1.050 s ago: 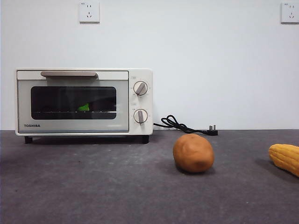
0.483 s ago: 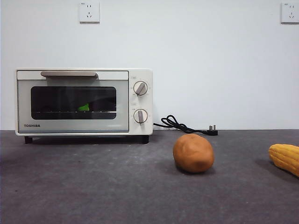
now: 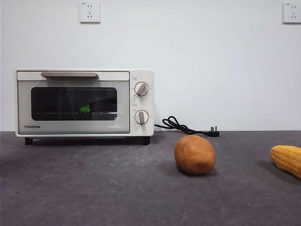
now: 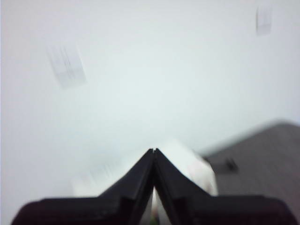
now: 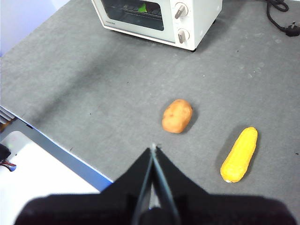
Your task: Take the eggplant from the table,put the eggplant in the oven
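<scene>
The cream-white oven [image 3: 84, 102] stands at the back left of the table [image 3: 117, 188] with its glass door closed. Behind the glass lies the eggplant; only its green stem cap [image 3: 84, 108] stands out, also seen as a green cap [image 5: 142, 8] in the right wrist view. The dark body is hard to make out. My left gripper [image 4: 153, 151] is shut and empty, raised high and facing the white wall, with the oven [image 4: 187, 168] blurred below it. My right gripper [image 5: 153, 147] is shut and empty, high above the table's near side.
A brown potato [image 3: 194, 154] sits mid-table and a yellow corn cob [image 3: 287, 160] lies at the right edge. The oven's black cord and plug [image 3: 188, 127] trail along the back. A blue-edged table border [image 5: 61, 154] shows in the right wrist view.
</scene>
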Controlling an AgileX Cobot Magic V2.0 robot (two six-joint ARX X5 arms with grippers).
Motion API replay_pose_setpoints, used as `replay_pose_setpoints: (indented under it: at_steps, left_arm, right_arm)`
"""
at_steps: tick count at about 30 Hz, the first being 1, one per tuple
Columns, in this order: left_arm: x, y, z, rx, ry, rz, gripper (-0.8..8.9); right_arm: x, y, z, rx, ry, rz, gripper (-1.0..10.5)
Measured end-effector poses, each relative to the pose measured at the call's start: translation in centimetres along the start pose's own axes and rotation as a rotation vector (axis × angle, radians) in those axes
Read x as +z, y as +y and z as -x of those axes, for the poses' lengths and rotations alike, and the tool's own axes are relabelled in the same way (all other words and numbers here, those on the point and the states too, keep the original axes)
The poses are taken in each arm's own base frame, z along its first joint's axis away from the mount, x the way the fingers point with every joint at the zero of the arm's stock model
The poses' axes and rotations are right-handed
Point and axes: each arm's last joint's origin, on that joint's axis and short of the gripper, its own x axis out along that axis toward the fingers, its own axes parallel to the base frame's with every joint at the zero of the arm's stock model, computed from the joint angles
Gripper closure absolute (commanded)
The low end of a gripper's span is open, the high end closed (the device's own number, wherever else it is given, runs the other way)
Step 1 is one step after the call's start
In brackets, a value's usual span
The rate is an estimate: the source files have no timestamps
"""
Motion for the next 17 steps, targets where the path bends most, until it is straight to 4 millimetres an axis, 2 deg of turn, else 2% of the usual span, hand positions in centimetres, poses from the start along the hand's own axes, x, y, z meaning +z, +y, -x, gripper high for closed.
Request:
replay_pose_setpoints:
  at_steps: [3, 6, 9, 12, 17]
  left_arm:
    - [0.6, -0.3, 1.9, 0.048, -0.134, -0.091, 8.18]
    - [0.0, -0.6, 2.9, 0.100, -0.220, -0.164, 8.18]
    - [-2.4, -0.9, 2.6, 0.136, -0.219, -0.205, 8.18]
    - [-5.6, -1.2, 2.3, 0.158, -0.191, -0.216, 8.18]
    - [-12.0, -1.9, 1.9, 0.161, -0.096, -0.198, 8.18]
  right_arm:
    - [0.0, 0.0, 0.0, 0.000, 0.000, 0.000, 9.5]
    - [0.0, 0.0, 0.0, 0.000, 0.000, 0.000, 9.5]
    - [0.0, 0.0, 0.0, 0.000, 0.000, 0.000, 9.5]
    - [0.0, 0.0, 0.0, -0.001, 0.000, 0.000, 9.5]
    - [0.0, 0.0, 0.0, -0.001, 0.000, 0.000, 9.5]
